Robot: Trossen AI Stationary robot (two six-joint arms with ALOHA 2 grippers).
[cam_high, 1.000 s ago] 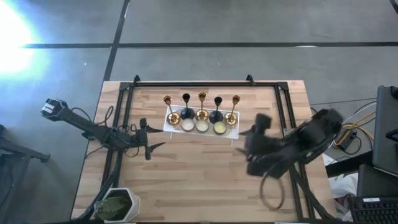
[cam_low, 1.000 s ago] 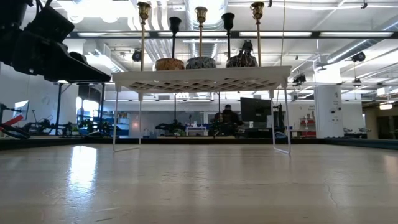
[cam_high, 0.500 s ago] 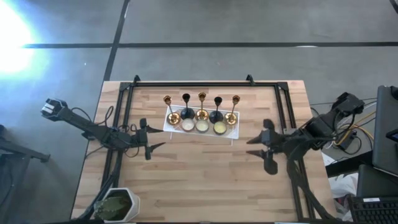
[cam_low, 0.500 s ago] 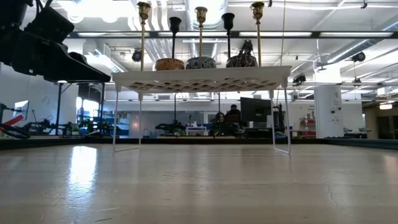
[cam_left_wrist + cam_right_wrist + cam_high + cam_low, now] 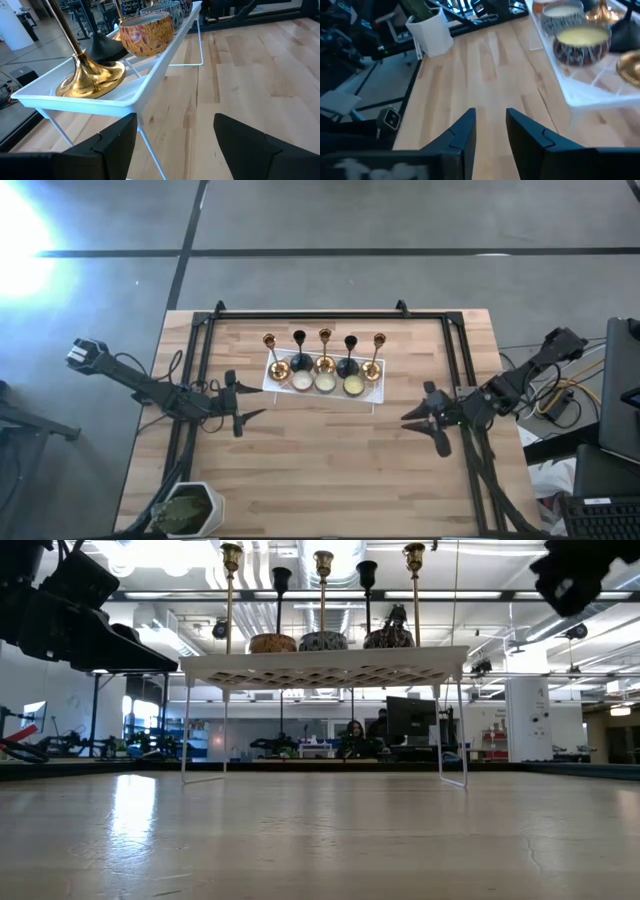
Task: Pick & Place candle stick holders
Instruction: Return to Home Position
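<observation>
Five candle stick holders stand by their round bases in a row on the white lattice tray [image 5: 375,386]: gold [image 5: 270,345], black [image 5: 299,340], gold [image 5: 325,338], black [image 5: 350,343], gold [image 5: 379,342]. They also show in the low view [image 5: 323,590]. The tray stands on thin wire legs on the table. My left gripper [image 5: 248,402] is open and empty, left of the tray; its wrist view [image 5: 175,142] shows a gold holder's base [image 5: 92,80] close ahead. My right gripper [image 5: 412,418] is open with a narrow gap [image 5: 490,130], empty, near-right of the tray.
Three low round candles [image 5: 325,383] sit along the tray's near side. A white pot with a plant [image 5: 190,508] stands at the near left corner. A black frame rail [image 5: 310,315] runs round the table. Bare wood lies near of the tray.
My right arm has swung back toward the table's right edge and come down. Its gripper stays near-right of the tray, and the arm now shows at the top right of the low view. My left arm has kept still.
</observation>
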